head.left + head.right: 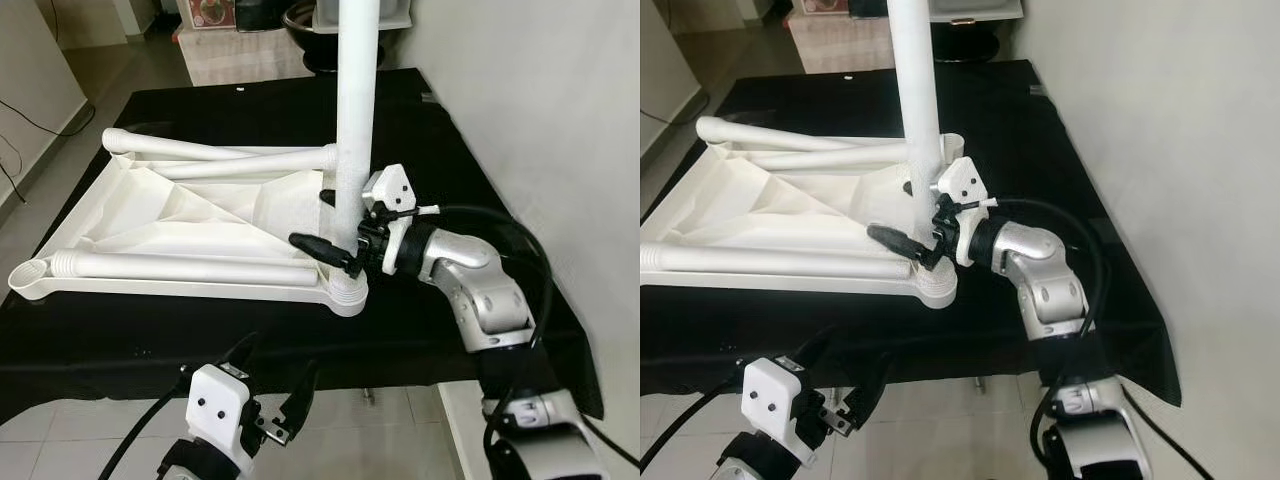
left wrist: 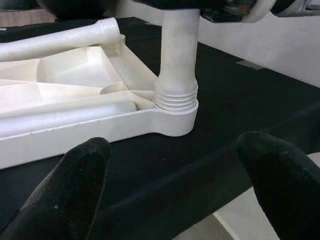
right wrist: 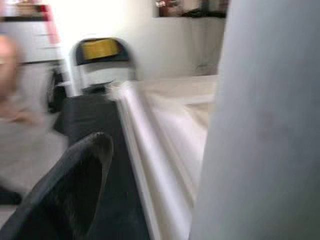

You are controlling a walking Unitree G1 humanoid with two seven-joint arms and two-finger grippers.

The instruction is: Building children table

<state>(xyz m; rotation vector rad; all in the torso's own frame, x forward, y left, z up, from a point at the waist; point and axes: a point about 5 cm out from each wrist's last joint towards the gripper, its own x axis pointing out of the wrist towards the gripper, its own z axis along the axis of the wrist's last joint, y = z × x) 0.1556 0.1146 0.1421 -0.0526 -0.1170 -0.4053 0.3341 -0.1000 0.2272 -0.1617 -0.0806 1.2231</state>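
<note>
Your right gripper (image 1: 338,235) has its two black fingers open around the upright white leg (image 1: 356,110), low on the shaft, just above the threaded end; keep any grip firm but not crushing, and hold the leg vertical; if it tilts, the thread probably crosses. The leg stands in the corner socket (image 2: 176,116) of the upside-down white tabletop (image 1: 190,215), which lies on the black cloth (image 1: 250,110); some thread rings show above the socket, so I judge it is not fully screwed in. Your left gripper (image 1: 275,385) hangs below the near table edge, fingers wide apart, holding nothing; three other legs (image 1: 190,266) lie flat inside the tabletop.
</note>
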